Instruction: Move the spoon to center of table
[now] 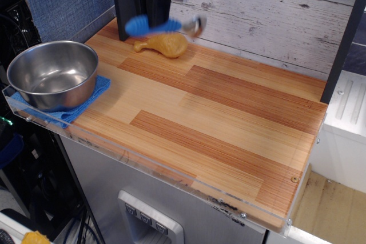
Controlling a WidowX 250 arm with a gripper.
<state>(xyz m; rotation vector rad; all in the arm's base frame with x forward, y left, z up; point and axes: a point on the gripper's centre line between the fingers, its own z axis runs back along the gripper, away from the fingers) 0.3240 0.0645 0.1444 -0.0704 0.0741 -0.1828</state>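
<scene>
The spoon (pixel 162 26) has a ribbed blue handle and a silver bowl. It hangs level in the air above the far left of the wooden table (pixel 229 112), blurred by motion. My gripper (pixel 159 22) is shut on the spoon's handle; most of the gripper is cut off by the top edge of the view. The spoon floats just above the tan toy drumstick (pixel 163 44), not touching it.
A steel bowl (pixel 52 74) sits on a blue cloth (pixel 94 92) at the table's left end. A black post (pixel 124 4) stands at the far left corner. The whitewashed plank wall (pixel 269 15) runs along the back. A clear acrylic rim lines the front edge.
</scene>
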